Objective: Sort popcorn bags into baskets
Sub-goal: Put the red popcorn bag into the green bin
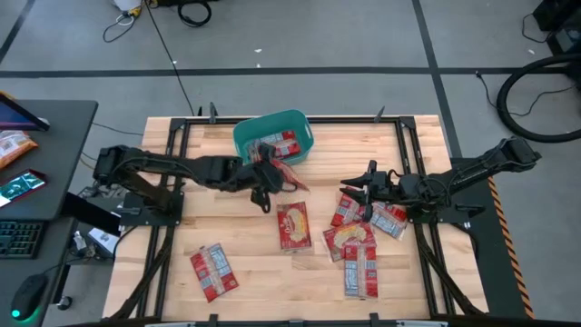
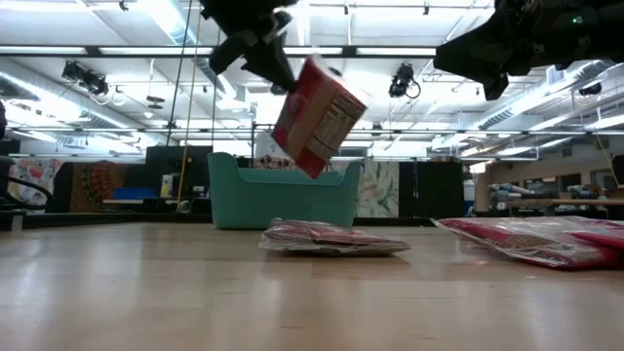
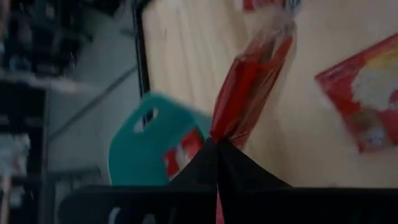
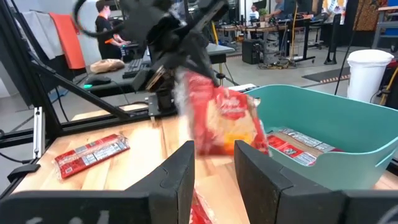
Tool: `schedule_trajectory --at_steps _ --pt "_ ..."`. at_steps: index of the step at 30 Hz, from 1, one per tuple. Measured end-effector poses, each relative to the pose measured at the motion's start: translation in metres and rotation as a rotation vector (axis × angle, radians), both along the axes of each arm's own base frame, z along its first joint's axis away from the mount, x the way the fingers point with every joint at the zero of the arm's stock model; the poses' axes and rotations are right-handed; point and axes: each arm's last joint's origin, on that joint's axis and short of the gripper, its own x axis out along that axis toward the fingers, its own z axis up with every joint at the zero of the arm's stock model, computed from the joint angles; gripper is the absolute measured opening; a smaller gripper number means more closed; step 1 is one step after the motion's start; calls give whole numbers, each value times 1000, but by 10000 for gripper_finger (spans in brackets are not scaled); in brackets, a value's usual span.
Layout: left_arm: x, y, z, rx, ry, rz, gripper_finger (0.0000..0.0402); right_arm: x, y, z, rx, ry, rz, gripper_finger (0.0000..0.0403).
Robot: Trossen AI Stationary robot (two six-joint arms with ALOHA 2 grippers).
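Observation:
My left gripper (image 1: 265, 173) is shut on a red popcorn bag (image 1: 290, 174) and holds it in the air just on the near side of the teal basket (image 1: 270, 134). In the low view the bag (image 2: 317, 117) hangs tilted above the basket (image 2: 283, 195). One bag (image 1: 287, 143) lies flat inside the basket. My right gripper (image 4: 214, 168) is open and hovers over a pile of bags (image 1: 359, 238) on the table's right half. It touches nothing. More bags lie flat on the table (image 1: 292, 225) (image 1: 213, 271). My left gripper pinches the popcorn bag between its two shut fingers at one crimped end (image 3: 225, 132). The fingers (image 2: 265, 51) come slanting down from above. The bag is lifted clear of the table and hangs tilted below the fingers, its free end (image 2: 310, 168) lowest.
The basket stands at the far middle of the wooden table (image 1: 254, 282). Black frame rails (image 1: 177, 145) run along both sides. A desk with a keyboard and an orange packet (image 1: 14, 150) stands left of the table. People are in the room behind (image 4: 102, 22).

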Motion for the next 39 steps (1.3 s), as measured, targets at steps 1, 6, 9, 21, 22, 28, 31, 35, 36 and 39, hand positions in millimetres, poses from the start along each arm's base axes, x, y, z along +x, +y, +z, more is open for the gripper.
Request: schedule_trajectory --at_steps 1,6,9,21,22,28,31,35,36,39 --pt "-2 5 0 -10 0 33 0 0 0 0 0 -1 0 119" --pt "-9 26 1 -20 -6 185 0 0 0 0 -1 1 -4 119" --pt "-12 38 0 -44 -11 256 0 0 0 0 0 1 -6 119" --pt "-26 47 21 -139 -111 300 0 0 0 -1 -2 6 -13 119" --pt "-27 47 25 -146 -125 300 0 0 0 -1 -2 6 -16 119" --pt "-31 55 28 -146 -129 352 0 0 -1 0 3 -2 -20 119" --pt "-34 62 24 -157 -110 401 0 0 -1 0 3 -2 -21 119" --pt "-39 76 18 -186 -85 490 0 0 -1 0 2 -4 -21 119" --pt "-41 81 17 -194 -81 517 0 0 -1 0 2 -5 -21 119" --pt "-42 95 10 -234 -79 582 0 0 -1 1 2 -7 -21 119"
